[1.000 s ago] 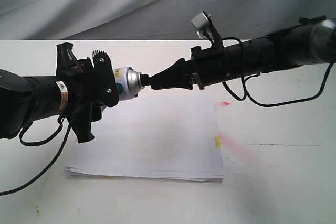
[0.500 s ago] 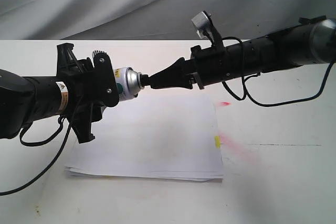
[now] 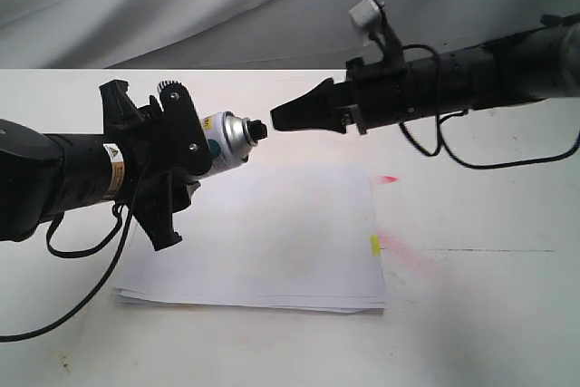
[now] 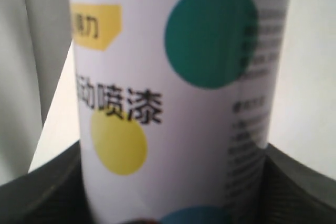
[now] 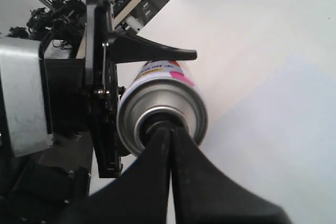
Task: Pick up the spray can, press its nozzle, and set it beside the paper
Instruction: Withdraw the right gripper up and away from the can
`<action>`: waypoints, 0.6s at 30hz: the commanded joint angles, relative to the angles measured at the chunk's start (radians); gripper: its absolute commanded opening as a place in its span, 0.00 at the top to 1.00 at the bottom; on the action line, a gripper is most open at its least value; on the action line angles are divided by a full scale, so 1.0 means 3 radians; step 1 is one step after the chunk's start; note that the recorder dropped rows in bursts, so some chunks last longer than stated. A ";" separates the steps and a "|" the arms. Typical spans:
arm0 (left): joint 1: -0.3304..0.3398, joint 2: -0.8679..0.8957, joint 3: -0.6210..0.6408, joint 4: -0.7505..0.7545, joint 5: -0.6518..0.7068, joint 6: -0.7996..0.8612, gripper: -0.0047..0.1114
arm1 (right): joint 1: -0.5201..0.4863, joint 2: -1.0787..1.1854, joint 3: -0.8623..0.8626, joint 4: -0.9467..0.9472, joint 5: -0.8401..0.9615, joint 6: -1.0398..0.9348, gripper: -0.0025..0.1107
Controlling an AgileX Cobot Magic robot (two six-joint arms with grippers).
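My left gripper is shut on the spray can, holding it in the air on its side above the paper. The can's black nozzle points right. My right gripper is shut, its tip a small gap to the right of the nozzle and slightly higher. The left wrist view is filled by the can's white label, with dark fingers on both sides. In the right wrist view the shut fingertips cover most of the nozzle on the silver dome.
The paper stack has a small yellow tab on its right edge. Red paint marks stain the white table right of the paper. A grey cloth backdrop hangs behind. Cables trail from both arms.
My right gripper has drawn back up and to the right, off the nozzle. The left gripper and the can have shifted slightly right and tilted up.
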 commanded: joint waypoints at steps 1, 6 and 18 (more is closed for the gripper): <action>-0.0026 -0.0033 -0.0042 0.0025 -0.0018 -0.0218 0.96 | -0.0405 -0.0425 -0.0014 -0.0465 0.0042 0.0115 0.98; -0.0010 -0.0033 -0.0042 0.0025 -0.0018 -0.0357 0.96 | -0.0830 -0.0732 0.0026 -0.0668 -0.0019 0.0251 0.98; -0.0011 -0.0040 -0.0077 0.0025 0.0050 -0.0674 0.96 | -0.0984 -0.0917 0.0433 -0.0747 -0.0082 0.0265 0.98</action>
